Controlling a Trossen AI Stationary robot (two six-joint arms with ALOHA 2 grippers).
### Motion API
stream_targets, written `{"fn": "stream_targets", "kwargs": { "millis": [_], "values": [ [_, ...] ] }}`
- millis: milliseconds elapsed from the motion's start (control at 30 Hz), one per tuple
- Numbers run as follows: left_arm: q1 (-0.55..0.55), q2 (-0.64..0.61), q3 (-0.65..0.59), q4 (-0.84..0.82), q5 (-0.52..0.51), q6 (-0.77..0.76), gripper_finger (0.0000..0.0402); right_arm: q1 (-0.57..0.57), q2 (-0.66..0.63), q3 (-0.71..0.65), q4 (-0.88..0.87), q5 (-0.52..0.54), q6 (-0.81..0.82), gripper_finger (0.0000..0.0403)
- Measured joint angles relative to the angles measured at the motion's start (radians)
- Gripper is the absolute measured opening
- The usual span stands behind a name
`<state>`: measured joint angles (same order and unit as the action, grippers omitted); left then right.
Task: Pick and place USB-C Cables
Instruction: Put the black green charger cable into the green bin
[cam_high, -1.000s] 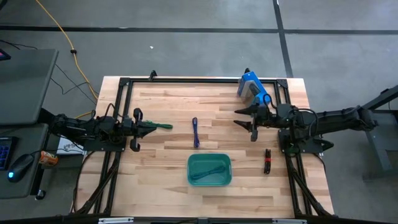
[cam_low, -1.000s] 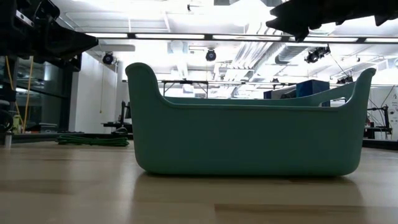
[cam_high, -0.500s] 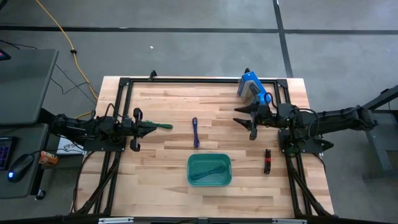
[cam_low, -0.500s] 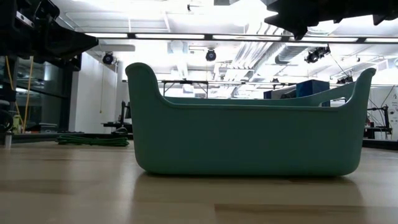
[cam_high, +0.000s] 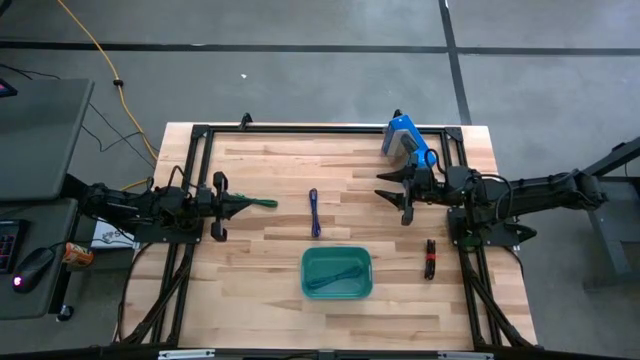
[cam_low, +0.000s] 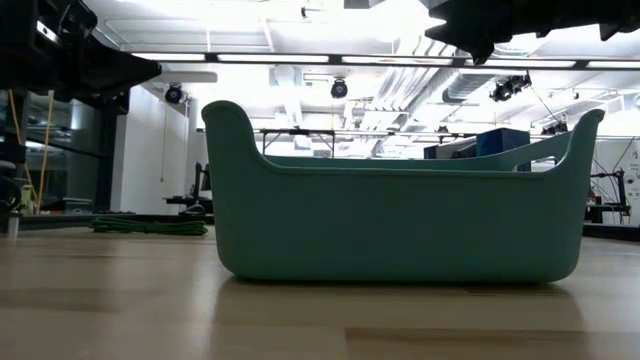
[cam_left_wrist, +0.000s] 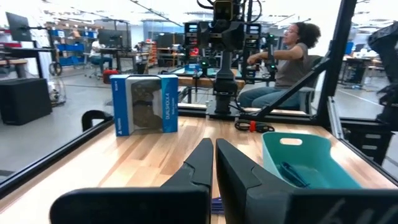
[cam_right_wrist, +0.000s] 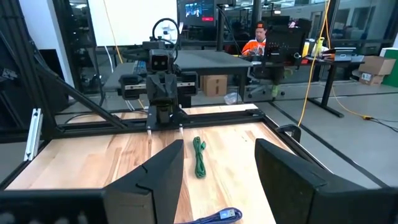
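A green cable (cam_high: 264, 203) lies on the wooden table, just ahead of my left gripper (cam_high: 246, 203), which hovers shut and level above the table's left side. The green cable (cam_right_wrist: 199, 156) rests flat, clear of that gripper. A purple-blue cable (cam_high: 314, 213) lies mid-table. A teal cable (cam_high: 338, 275) sits inside the teal tub (cam_high: 362, 290). A red-and-black cable (cam_high: 430, 258) lies at the right. My right gripper (cam_high: 384, 188) hangs open above the table's right half, with nothing between its fingers (cam_right_wrist: 166, 171).
A blue box (cam_high: 402, 137) stands at the far right corner, close behind my right gripper. A black frame (cam_high: 300, 129) runs around the table. The tub (cam_low: 400, 215) stands near the front edge. People sit at desks beyond the table (cam_left_wrist: 283, 59).
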<state>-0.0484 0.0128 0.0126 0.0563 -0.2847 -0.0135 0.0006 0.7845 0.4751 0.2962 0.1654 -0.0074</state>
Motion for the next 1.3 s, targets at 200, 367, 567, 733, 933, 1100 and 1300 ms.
{"fn": "stream_targets", "kwargs": {
  "millis": [200, 367, 567, 733, 933, 1100, 1300],
  "values": [
    [0.0, 0.0, 0.0, -0.001, -0.019, 0.0, 0.0041, 0.0, 0.0, 0.0, 0.0, 0.0, 0.0, 0.019],
    [0.0, 0.0, 0.0, -0.002, -0.028, -0.017, 0.0107, 0.0, 0.0, 0.0, 0.0, 0.0, 0.0, 0.019],
    [0.0, 0.0, 0.0, -0.001, -0.052, -0.022, 0.0176, 0.0, 0.001, 0.0, -0.033, 0.0, 0.035, 0.019],
    [0.0, 0.0, 0.0, 0.0, -0.053, 0.015, 0.0194, 0.0, 0.001, 0.0, -0.077, 0.0, 0.032, 0.019],
    [0.0, 0.0, 0.0, 0.0, -0.053, 0.017, 0.0195, 0.0, 0.001, 0.0, -0.072, 0.0, 0.034, 0.0149],
    [0.0, 0.0, 0.0, 0.0, -0.052, 0.017, 0.0195, 0.0, 0.001, 0.0, -0.074, 0.034, 0.025, 0.0052],
    [0.0, 0.0, 0.0, 0.0, -0.052, -0.023, 0.0195, 0.0, 0.002, 0.0, -0.075, 0.103, 0.009, 0.0017]
  ]
}}
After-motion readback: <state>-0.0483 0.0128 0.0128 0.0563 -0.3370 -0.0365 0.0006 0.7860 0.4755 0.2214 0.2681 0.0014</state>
